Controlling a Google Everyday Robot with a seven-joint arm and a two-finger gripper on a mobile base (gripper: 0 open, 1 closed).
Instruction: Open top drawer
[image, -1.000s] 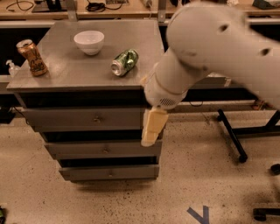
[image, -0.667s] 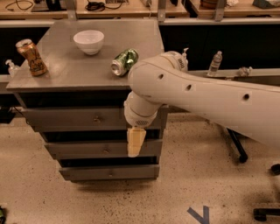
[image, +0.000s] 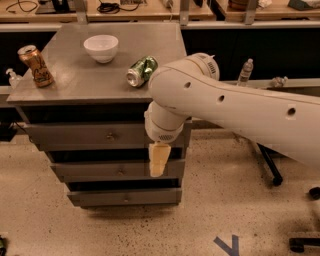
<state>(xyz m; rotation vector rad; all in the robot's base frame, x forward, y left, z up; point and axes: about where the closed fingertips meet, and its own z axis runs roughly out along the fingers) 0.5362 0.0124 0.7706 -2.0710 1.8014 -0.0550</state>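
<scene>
The top drawer (image: 95, 135) is shut under the cabinet top, its knob (image: 111, 135) up and left of my gripper (image: 157, 160), which hangs before the middle drawer (image: 100, 170); whether it is open or closed I cannot tell, and I see nothing in it. From here I could catch the wrong drawer; my arm (image: 200, 95) looms close by the green can (image: 141, 71), and a careless swing might roll it off.

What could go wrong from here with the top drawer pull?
1. The pincer hangs right of the knob of the top drawer, down by the middle drawer: it may catch the wrong front.
2. The arm is close to the green can lying on its side: a bump could roll it off.
</scene>
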